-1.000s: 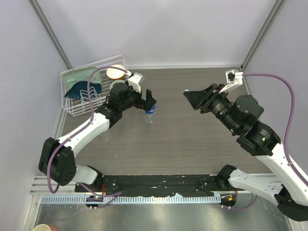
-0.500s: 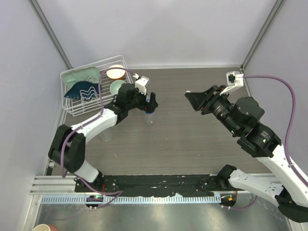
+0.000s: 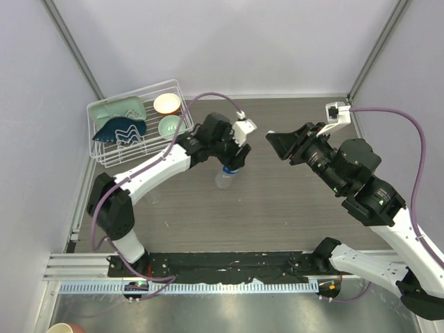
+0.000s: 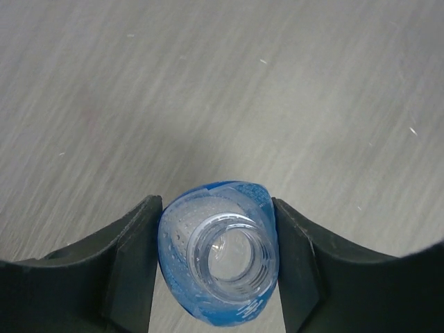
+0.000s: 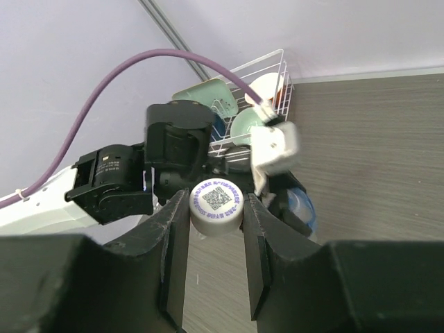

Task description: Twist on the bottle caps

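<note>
The blue-labelled clear bottle [image 4: 218,260] stands uncapped between the fingers of my left gripper [image 4: 216,267], its open threaded neck facing the wrist camera. Both pads press the label's sides, so the gripper is shut on it. From above, that bottle [image 3: 225,178] sits mid-table under the left gripper [image 3: 234,164], leaning a little. My right gripper [image 5: 216,215] is shut on a white cap [image 5: 216,205] with a printed code on top. It hovers to the right of the bottle [image 5: 302,211], apart from it. From above, the right gripper [image 3: 272,140] points left toward the left wrist.
A white wire dish rack [image 3: 104,156] stands at the back left, holding a cream bowl [image 3: 167,104], a green bowl [image 3: 170,126] and green and blue dishes. Grey walls close in the table on three sides. The left wrist's cable arcs over the rack.
My left arm has swung right, away from the rack toward the table's middle, and its jaws have closed onto the blue-labelled bottle. The right arm has stayed put with the cap.
</note>
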